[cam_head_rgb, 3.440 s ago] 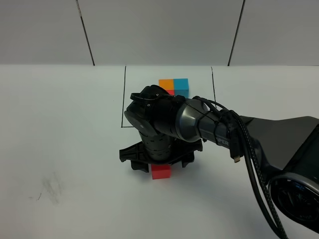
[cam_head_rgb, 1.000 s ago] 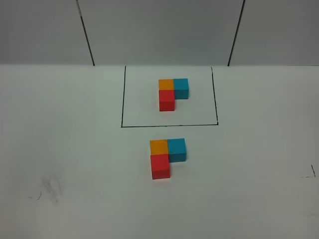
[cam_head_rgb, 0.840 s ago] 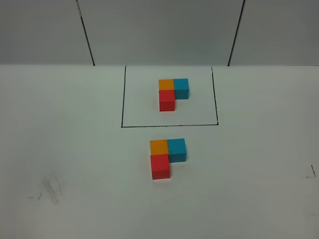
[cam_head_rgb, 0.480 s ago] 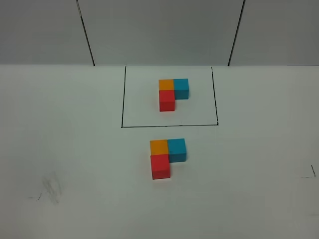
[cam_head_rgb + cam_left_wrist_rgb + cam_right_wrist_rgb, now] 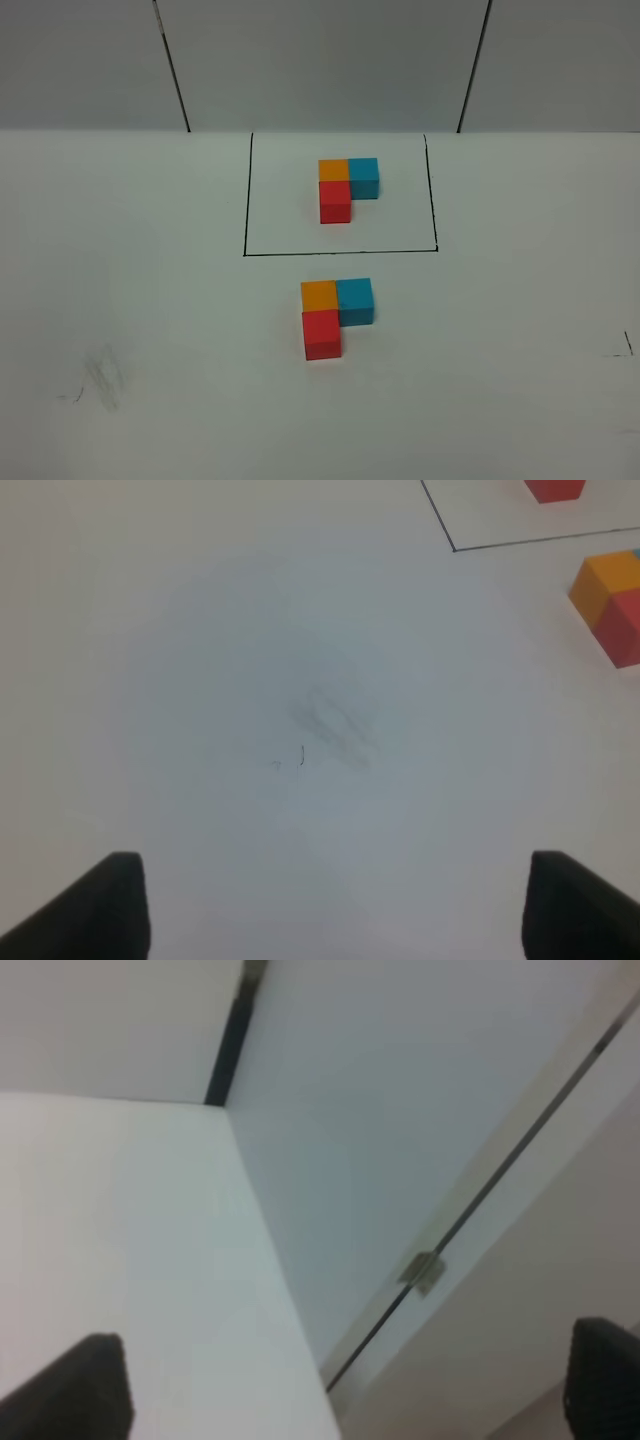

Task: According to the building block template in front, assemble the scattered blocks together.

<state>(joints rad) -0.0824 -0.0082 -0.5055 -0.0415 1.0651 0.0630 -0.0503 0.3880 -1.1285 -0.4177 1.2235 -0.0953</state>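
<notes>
Inside the black drawn rectangle (image 5: 340, 252) at the back sits the building block template (image 5: 345, 186), an L of orange, blue and red cubes. In front of it lie the scattered blocks, touching in the same L: orange (image 5: 319, 295), blue (image 5: 355, 299) and red (image 5: 322, 334). The left wrist view catches the orange cube (image 5: 603, 578), the red cube (image 5: 624, 630) and a corner of the rectangle. My left gripper (image 5: 335, 905) is open over bare table, far from the blocks. My right gripper (image 5: 345, 1385) is open too, facing the table's edge and the wall. Neither arm shows in the high view.
The white table (image 5: 150, 300) carries a faint grey smudge (image 5: 103, 377) at the front left, also visible as a smudge (image 5: 335, 720) ahead of my left gripper. Grey wall panels (image 5: 320, 60) with dark seams stand behind the table. A small black mark (image 5: 625, 345) sits at the right edge.
Some seconds ago my right arm reached over the red cube in front of the rectangle; it has since left the high view. Over the last second nothing has moved.
</notes>
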